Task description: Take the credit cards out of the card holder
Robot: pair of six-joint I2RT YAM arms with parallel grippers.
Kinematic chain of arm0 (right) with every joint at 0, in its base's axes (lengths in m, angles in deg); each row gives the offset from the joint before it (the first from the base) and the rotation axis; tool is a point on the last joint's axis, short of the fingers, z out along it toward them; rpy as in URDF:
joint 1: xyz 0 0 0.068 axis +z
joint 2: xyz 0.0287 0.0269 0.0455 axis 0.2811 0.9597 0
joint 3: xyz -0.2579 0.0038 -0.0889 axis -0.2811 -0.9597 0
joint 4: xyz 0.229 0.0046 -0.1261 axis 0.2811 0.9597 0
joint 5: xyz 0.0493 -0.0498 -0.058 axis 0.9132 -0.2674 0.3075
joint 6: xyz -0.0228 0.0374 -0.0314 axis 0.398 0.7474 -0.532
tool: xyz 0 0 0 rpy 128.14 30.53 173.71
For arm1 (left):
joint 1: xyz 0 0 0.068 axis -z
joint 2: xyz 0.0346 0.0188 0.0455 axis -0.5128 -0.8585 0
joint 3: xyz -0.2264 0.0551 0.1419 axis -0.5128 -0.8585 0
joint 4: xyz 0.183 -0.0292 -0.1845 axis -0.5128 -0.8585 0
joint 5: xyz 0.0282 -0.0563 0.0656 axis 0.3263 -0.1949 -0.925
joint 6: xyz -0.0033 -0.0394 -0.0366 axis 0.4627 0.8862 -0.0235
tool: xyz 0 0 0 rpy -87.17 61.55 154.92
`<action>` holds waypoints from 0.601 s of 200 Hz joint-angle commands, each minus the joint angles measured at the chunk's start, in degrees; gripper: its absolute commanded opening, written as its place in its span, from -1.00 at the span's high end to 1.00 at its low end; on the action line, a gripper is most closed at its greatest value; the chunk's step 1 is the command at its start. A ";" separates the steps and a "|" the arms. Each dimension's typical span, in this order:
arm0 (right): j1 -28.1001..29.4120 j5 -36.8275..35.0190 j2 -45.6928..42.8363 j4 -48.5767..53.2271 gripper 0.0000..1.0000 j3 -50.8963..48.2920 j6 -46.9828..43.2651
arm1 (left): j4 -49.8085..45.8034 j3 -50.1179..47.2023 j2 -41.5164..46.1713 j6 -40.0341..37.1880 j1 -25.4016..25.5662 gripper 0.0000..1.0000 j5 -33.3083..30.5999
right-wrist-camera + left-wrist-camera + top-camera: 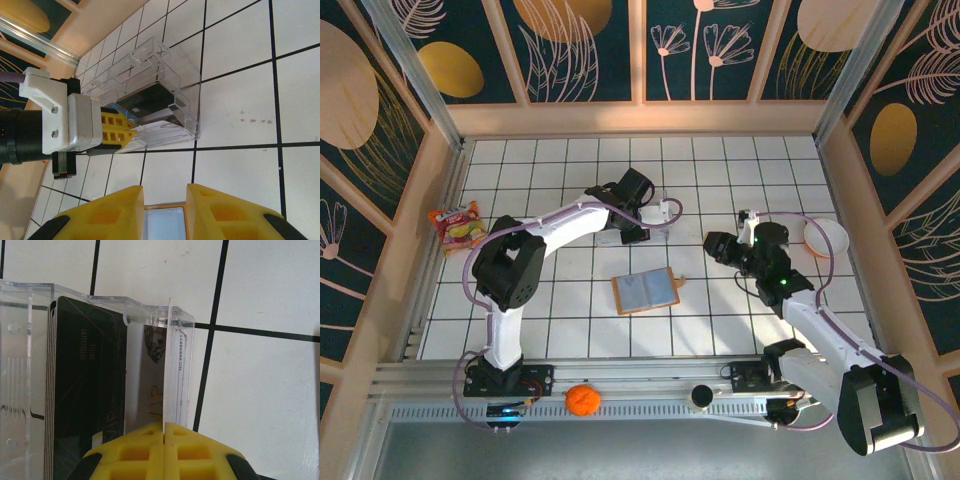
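Tiled table: white, with a black grid.

Clear plastic box: lies far of centre on the table.

Card holder: orange-tan, lying open and flat at mid-table with its grey-blue inside facing up. It sits nearer than the box and apart from it.

My left gripper: at the end of the box, yellow fingers pressed together. A thin white card, seen edge-on, runs down into their seam; whether it is pinched I cannot tell.

My right gripper: fingers parted with nothing between them, near the card holder's right side and facing the box.

Credit cards: a dark stack standing on edge inside the box.
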State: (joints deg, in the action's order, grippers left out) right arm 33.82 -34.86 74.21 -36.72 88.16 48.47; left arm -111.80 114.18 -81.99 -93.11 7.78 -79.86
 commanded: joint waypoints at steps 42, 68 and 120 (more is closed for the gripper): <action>-0.66 1.18 -0.18 -1.62 0.42 1.38 -0.56 | 0.10 1.03 -0.60 2.62 0.10 0.77 -1.49; -0.64 1.44 -0.07 -1.90 0.40 1.36 -0.39 | 0.60 1.52 -0.05 3.60 0.06 0.69 -2.10; -0.65 2.56 -0.23 -2.17 0.31 1.07 -0.38 | 3.97 1.72 3.50 7.21 0.04 0.60 -2.76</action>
State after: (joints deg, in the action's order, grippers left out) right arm 33.64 -33.64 74.21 -37.04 88.16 48.47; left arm -110.49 114.20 -81.88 -88.82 7.78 -81.33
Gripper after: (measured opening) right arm 0.335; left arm 0.197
